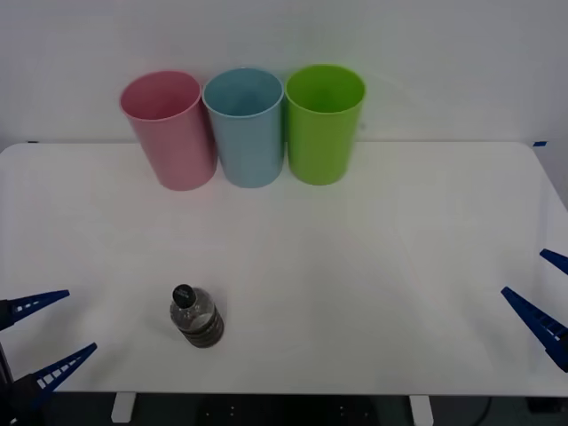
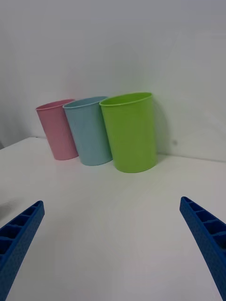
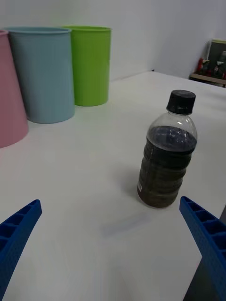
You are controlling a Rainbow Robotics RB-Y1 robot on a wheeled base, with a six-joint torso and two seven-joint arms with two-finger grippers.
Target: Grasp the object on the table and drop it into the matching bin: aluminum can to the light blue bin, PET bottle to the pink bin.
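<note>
A small clear PET bottle [image 1: 196,317] [image 3: 166,153] with a black cap and dark lower part stands upright on the white table [image 1: 373,266], near its front left. The pink bin [image 1: 169,130] [image 2: 57,129] [image 3: 9,94] and the light blue bin [image 1: 246,126] [image 2: 88,130] [image 3: 43,73] stand side by side at the back. My left gripper [image 1: 46,328] [image 3: 113,244] hangs open at the front left edge, left of the bottle and apart from it. At the right edge my right gripper [image 1: 543,297] [image 2: 113,240] is open and holds nothing.
A green bin [image 1: 323,122] [image 2: 129,131] [image 3: 89,63] stands right of the light blue one, the three bins touching in a row. Bare tabletop spreads between the bottle and the bins. A shelf with small items [image 3: 211,66] sits beyond the table.
</note>
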